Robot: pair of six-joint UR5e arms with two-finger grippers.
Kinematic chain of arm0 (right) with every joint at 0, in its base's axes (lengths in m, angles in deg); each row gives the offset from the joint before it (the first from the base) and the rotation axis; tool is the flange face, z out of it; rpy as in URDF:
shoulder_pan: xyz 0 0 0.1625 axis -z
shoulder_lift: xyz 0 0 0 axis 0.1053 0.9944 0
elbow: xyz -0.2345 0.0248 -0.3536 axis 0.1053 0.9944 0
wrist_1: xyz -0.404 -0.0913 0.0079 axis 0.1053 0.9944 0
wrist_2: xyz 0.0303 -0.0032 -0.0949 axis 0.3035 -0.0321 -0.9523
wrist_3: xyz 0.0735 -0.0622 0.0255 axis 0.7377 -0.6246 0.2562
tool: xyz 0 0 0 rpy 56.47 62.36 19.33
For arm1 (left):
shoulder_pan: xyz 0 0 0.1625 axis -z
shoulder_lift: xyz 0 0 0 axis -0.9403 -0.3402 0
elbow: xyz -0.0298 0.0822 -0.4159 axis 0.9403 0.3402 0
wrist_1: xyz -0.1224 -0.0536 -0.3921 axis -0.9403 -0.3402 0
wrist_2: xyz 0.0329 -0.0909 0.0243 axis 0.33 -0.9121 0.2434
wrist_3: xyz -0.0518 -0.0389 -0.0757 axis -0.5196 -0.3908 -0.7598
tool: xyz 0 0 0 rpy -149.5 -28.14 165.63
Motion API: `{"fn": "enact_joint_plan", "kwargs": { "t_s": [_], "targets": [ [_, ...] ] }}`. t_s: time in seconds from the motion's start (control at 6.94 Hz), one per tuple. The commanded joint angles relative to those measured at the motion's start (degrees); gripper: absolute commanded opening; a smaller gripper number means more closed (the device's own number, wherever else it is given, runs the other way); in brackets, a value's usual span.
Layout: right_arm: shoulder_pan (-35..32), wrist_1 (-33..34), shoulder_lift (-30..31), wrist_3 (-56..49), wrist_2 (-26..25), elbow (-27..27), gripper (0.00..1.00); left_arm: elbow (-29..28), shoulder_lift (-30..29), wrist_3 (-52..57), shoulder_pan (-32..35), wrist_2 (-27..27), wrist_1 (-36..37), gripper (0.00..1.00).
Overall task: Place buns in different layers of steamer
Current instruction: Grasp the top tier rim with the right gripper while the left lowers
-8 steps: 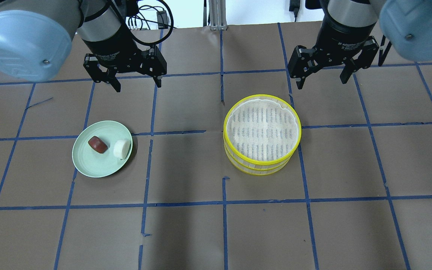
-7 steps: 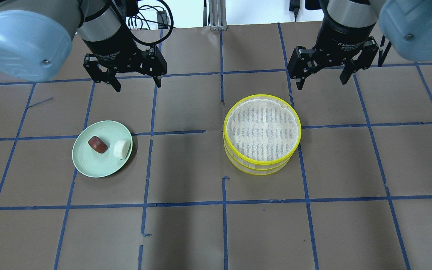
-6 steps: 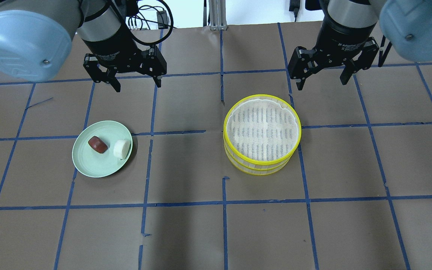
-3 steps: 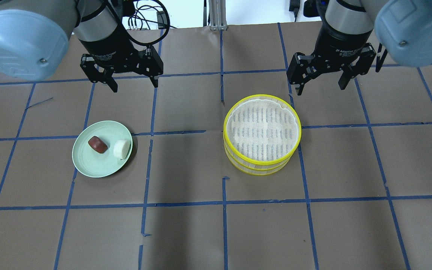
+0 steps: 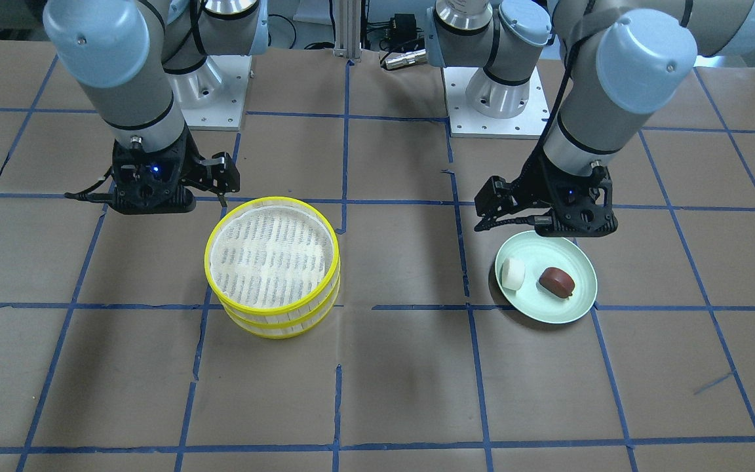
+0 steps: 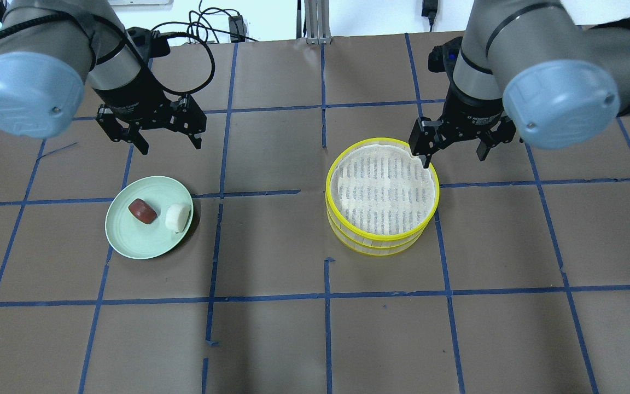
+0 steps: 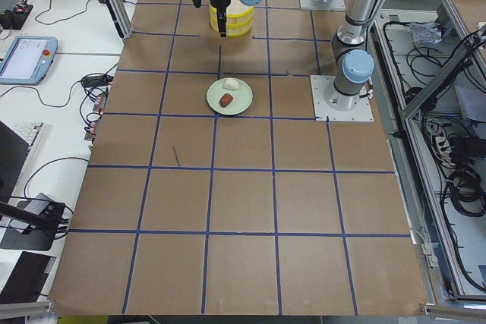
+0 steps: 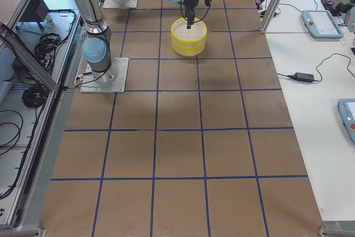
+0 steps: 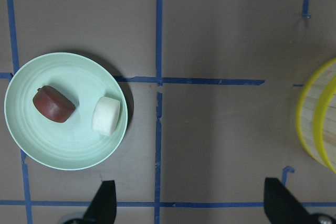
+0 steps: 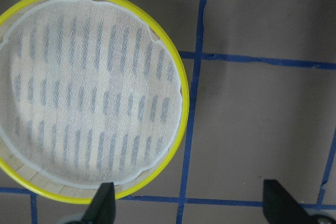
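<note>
The white bun (image 6: pixel 178 217) and the reddish-brown bun (image 6: pixel 143 211) lie side by side on a pale green plate (image 6: pixel 129 246); both also show in the left wrist view, the white one (image 9: pixel 106 116) right of the brown one (image 9: pixel 53 105). The steamer (image 6: pixel 380 244), two stacked yellow-rimmed tiers, stands right of centre, its top tier holding nothing (image 10: pixel 184 108). My left gripper (image 6: pixel 170 145) is open and empty, above the table just behind the plate. My right gripper (image 6: pixel 453 160) is open and empty, one finger over the steamer's far right rim.
Brown paper with a blue tape grid covers the table (image 6: pixel 271 339). The arms' base plates (image 5: pixel 495 105) sit at the robot's side of the table. Monitors, pendants and cables lie on side benches (image 7: pixel 30 58) beyond the table's ends.
Both grippers have come down, still open. The left one moved toward the plate, the right one toward the steamer's far rim. Buns, plate and steamer have not moved.
</note>
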Motion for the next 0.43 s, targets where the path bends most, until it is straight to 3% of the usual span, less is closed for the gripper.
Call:
{"fn": "enact_joint_plan", "kwargs": {
  "t_s": [0.0,0.14,0.29],
  "targets": [
    [0.0,12.8,-4.4,0.2,0.6,-6.2,1.00,5.2,-2.2,7.5,-2.9,3.5,5.4,0.93],
    [0.0,13.1,-5.8,0.0,0.6,-6.6,1.00,7.0,-3.4,7.6,-3.6,3.4,6.8,0.90],
    [0.0,14.2,-7.0,-0.1,0.6,-6.4,0.91,9.3,-4.3,7.8,-3.6,3.5,8.8,0.89]
  ]
}}
